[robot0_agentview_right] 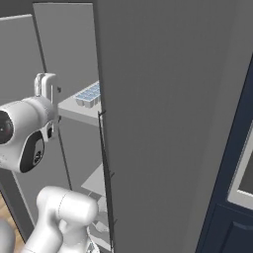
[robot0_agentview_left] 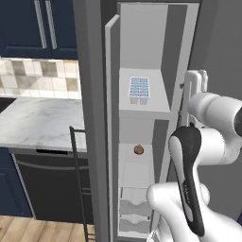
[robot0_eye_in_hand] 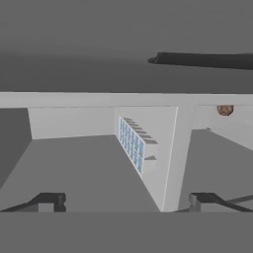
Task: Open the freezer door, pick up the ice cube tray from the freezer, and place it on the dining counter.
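Sitting on the upper pale shelf (robot0_agentview_left: 142, 111) of the tall dark-grey freezer (robot0_agentview_left: 177, 56), the small white ice cube tray (robot0_agentview_left: 139, 90) is untouched; the pincer (robot0_eye_in_hand: 126, 200) hangs wide, well apart from it.

ice cube tray (robot0_agentview_right: 89, 95) in plain view on fridge shelf

Domestic kitchen, rendered: navy cabinets (robot0_agentview_left: 42, 26) above a beige tiled backsplash (robot0_agentview_left: 38, 78), a grey-veined white marble worktop (robot0_agentview_left: 38, 123), a black dishwasher front (robot0_agentview_left: 47, 189), and a tall open dark-grey freezer (robot0_agentview_left: 142, 118).
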